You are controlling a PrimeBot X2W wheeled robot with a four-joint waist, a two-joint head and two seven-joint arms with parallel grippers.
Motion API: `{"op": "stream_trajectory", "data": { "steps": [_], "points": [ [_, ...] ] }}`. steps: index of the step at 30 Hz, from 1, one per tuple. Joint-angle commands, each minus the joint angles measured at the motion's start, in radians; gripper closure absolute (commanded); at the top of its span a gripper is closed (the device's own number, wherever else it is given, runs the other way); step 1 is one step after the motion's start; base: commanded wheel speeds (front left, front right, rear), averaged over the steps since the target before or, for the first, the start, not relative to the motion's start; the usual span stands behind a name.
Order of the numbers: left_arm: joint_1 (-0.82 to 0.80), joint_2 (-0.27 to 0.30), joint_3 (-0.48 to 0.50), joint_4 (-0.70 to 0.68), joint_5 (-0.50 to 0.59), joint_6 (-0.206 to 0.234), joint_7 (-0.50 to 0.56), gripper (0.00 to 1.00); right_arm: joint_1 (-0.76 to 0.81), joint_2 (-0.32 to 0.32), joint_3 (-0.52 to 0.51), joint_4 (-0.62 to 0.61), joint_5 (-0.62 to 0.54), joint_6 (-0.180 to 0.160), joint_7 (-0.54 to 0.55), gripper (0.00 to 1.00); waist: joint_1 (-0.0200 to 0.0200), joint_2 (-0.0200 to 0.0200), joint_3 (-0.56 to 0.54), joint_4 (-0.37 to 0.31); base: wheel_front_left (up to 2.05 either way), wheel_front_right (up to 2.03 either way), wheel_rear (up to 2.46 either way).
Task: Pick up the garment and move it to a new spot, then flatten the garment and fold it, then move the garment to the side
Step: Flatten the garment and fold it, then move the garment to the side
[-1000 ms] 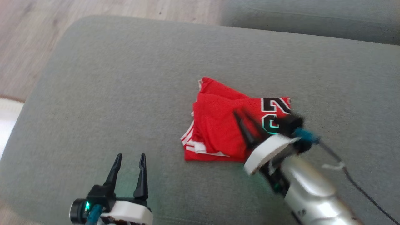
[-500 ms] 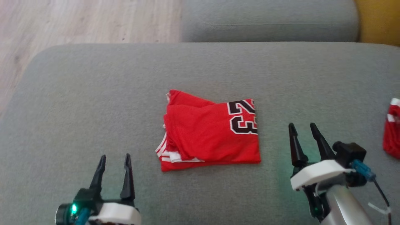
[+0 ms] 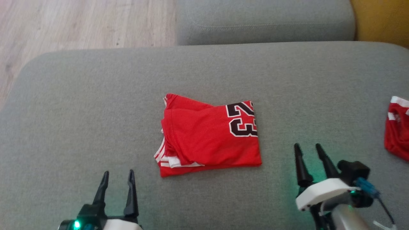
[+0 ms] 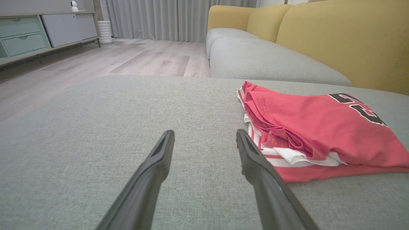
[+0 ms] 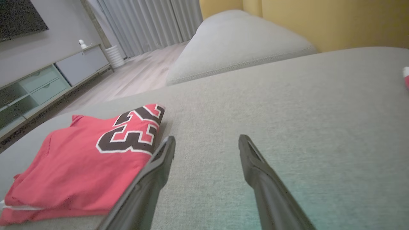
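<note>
The garment (image 3: 209, 134) is a red jersey with a black "23", lying folded in a rough, uneven bundle on the grey sofa cushion (image 3: 96, 105). It also appears to the right in the left wrist view as the garment (image 4: 319, 127) and to the left in the right wrist view as the garment (image 5: 89, 150). My left gripper (image 3: 117, 174) stands open near the front edge, left of the garment and clear of it. Off to the garment's right, my right gripper (image 3: 307, 147) is open and holds nothing.
A second red garment (image 3: 396, 127) lies at the cushion's right edge. Another grey cushion (image 3: 265, 22) and the yellow sofa back (image 3: 380, 19) lie beyond. Wooden floor (image 3: 80, 22) runs along the far left, with a cabinet (image 4: 38, 35) across the room.
My right gripper has let go of the garment, opened, and drawn back to the right and toward me. The head camera has shifted, bringing the second red garment into view.
</note>
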Motion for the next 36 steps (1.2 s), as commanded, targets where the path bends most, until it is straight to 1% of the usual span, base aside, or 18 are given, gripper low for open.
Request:
{"op": "stream_trajectory", "data": {
  "steps": [1, 7, 11, 15, 16, 17, 18, 20, 23, 26, 27, 29, 30, 33, 34, 36],
  "points": [
    [-0.051, 0.002, 0.019, -0.032, 0.005, -0.002, -0.005, 0.0, -0.057, -0.002, 0.045, -0.008, 0.007, -0.001, -0.011, 0.0, 0.0001, -0.0001, 0.014, 0.012, 0.0, 0.0, 0.0],
    [-0.088, 0.002, -0.027, -0.026, -0.009, -0.006, -0.005, 0.0, -0.199, -0.002, 0.157, 0.152, 0.022, -0.001, -0.011, 0.0, 0.0001, -0.0001, 0.064, 0.074, 0.0, 0.0, 0.0],
    [-0.103, 0.002, -0.051, -0.018, -0.015, -0.007, -0.005, 0.0, -0.3, -0.002, 0.158, 0.294, 0.023, -0.001, -0.01, 0.0, 0.0001, -0.0001, 0.094, 0.135, 0.0, 0.0, 0.0],
    [-0.105, 0.002, -0.055, -0.014, -0.016, -0.006, -0.005, 0.0, -0.361, -0.002, 0.157, 0.431, 0.025, -0.001, 0.015, 0.0, 0.0001, -0.0001, 0.114, 0.186, 0.0, 0.0, 0.0],
    [-0.104, 0.002, -0.054, -0.014, -0.016, -0.006, -0.005, 0.0, -0.368, -0.002, 0.162, 0.453, 0.039, -0.001, 0.018, 0.18, 0.0001, -0.0001, 0.115, 0.193, 0.0, 0.0, 0.0],
    [-0.103, 0.002, -0.052, -0.014, -0.016, -0.006, -0.005, 0.0, -0.372, -0.002, 0.168, 0.474, 0.05, -0.001, 0.019, 0.86, 0.0001, -0.0001, 0.115, 0.196, 0.0, 0.0, 0.0],
    [-0.101, 0.002, -0.05, -0.014, -0.015, -0.006, -0.005, 0.0, -0.376, -0.002, 0.177, 0.491, 0.054, -0.001, 0.018, 1.0, 0.0001, -0.0001, 0.115, 0.196, 0.0, 0.0, 0.0],
    [-0.095, 0.002, -0.039, -0.014, -0.013, -0.005, -0.005, 0.0, -0.382, -0.002, 0.183, 0.512, 0.067, -0.001, 0.008, 1.0, 0.0001, -0.0001, 0.107, 0.181, 0.0, 0.0, 0.0],
    [-0.084, 0.002, -0.027, -0.014, -0.004, -0.011, -0.005, 0.0, -0.376, -0.002, 0.185, 0.522, 0.097, -0.001, -0.004, 1.0, 0.0001, -0.0001, 0.082, 0.12, 0.0, 0.0, 0.0],
    [-0.073, 0.002, -0.014, -0.017, 0.005, -0.018, -0.005, 0.0, -0.365, -0.002, 0.203, 0.511, 0.127, -0.001, -0.009, 1.0, 0.0001, -0.0001, 0.061, 0.016, 0.0, 0.0, 0.0],
    [-0.073, 0.002, -0.014, -0.017, 0.005, -0.018, -0.005, 0.0, -0.365, -0.002, 0.203, 0.511, 0.127, -0.001, -0.009, 1.0, 0.0001, -0.0001, 0.061, 0.016, 0.0, 0.0, 0.0],
    [-0.077, 0.002, -0.013, -0.02, 0.006, -0.023, -0.005, 0.0, -0.363, -0.002, 0.209, 0.493, 0.137, -0.001, -0.01, 1.0, 0.0001, -0.0001, 0.057, -0.06, 0.0, 0.0, 0.0],
    [-0.087, 0.002, -0.017, -0.025, 0.006, -0.027, -0.005, 0.0, -0.359, -0.002, 0.21, 0.464, 0.137, -0.001, -0.011, 1.0, 0.0001, -0.0001, 0.057, -0.14, 0.0, 0.0, 0.0],
    [-0.11, 0.002, -0.029, -0.028, 0.001, -0.03, -0.005, 0.0, -0.349, -0.002, 0.213, 0.42, 0.132, -0.001, -0.011, 1.0, 0.0001, -0.0001, 0.067, -0.251, 0.0, 0.0, 0.0],
    [-0.125, 0.002, -0.041, -0.028, -0.002, -0.035, -0.005, 0.0, -0.342, -0.002, 0.212, 0.391, 0.134, -0.001, -0.011, 1.0, 0.0001, -0.0001, 0.076, -0.317, 0.0, 0.0, 0.0],
    [-0.136, 0.002, -0.056, -0.026, -0.005, -0.037, -0.005, 0.0, -0.333, -0.002, 0.214, 0.37, 0.136, -0.001, -0.011, 1.0, 0.0001, -0.0001, 0.083, -0.374, 0.0, 0.0, 0.0]
  ]
}}
